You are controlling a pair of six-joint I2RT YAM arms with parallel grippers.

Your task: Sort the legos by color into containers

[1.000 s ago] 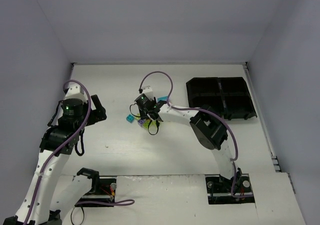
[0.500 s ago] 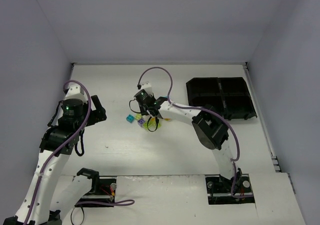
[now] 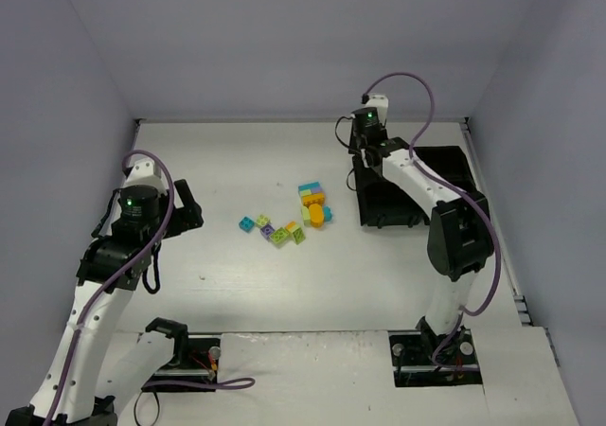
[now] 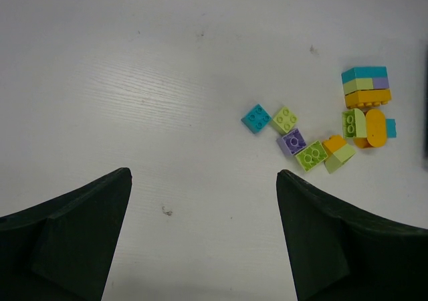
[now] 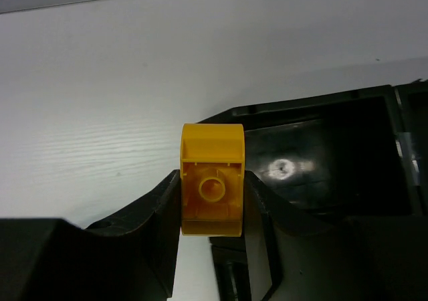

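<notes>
Moved: your right pincer [image 5: 212,195] swung from the legos [image 4: 311,155] to the tray's [image 5: 301,102] upper-left corner.
Grip: clamped on an orange brick [image 5: 212,180] for dropping.
Left pincer [image 4: 204,237]: wide open, empty, over the table [image 4: 134,80].

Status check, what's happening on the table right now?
Right gripper shut on orange brick, at tray corner. Left gripper open, empty. Other bricks clustered mid-table. Nothing blocking.

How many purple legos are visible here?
2. One purple brick lies loose beside a yellow-green brick; a second purple piece sits in the middle layer of the stack. Others may be hidden.
</notes>
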